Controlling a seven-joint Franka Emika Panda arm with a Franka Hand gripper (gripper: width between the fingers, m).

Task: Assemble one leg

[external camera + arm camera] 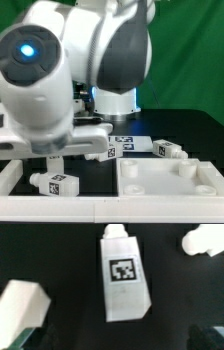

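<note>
black table [60, 252]: leg [125, 291] lies flat, tag [122, 270] up.

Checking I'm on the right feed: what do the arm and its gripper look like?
The arm has glossy white rounded shells with dark grey sections and a round blue light on one joint. The gripper has dark fingers. No cables or markings show.

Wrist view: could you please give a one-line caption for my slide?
Open gripper near a white leg with a square tag, lying free on the black table.
</note>
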